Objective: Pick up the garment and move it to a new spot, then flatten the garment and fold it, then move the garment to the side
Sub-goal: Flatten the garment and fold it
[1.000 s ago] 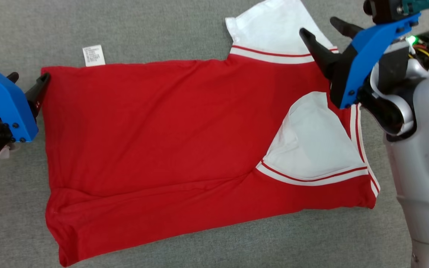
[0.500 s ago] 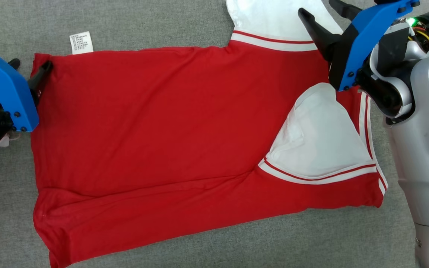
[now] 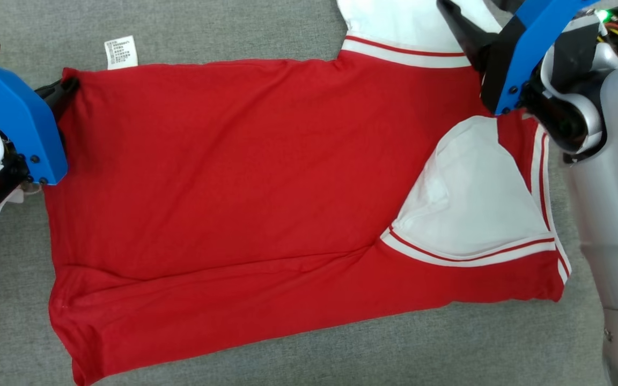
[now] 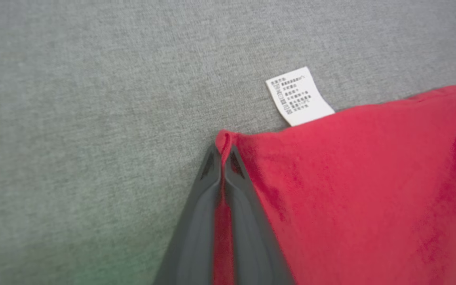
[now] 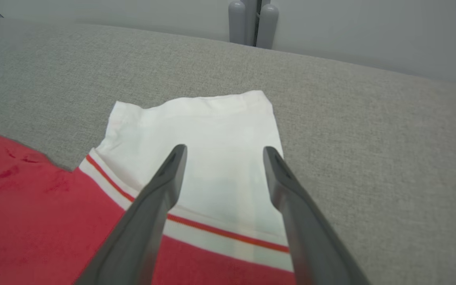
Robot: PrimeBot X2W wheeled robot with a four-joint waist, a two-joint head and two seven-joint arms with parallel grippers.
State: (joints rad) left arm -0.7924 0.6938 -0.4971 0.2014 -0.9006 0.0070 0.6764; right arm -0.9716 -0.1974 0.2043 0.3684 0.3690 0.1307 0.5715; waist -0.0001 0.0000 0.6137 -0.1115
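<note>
Left end effector [image 4: 222,152] closed on garment [image 3: 244,187] corner, partly hiding it.

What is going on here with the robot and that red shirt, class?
A two-armed robot is working on a red shirt spread flat on a grey surface. Its left gripper is shut on the shirt's corner beside the white label. Its right gripper hangs open over the white sleeve at the other end, gripping nothing yet.
</note>
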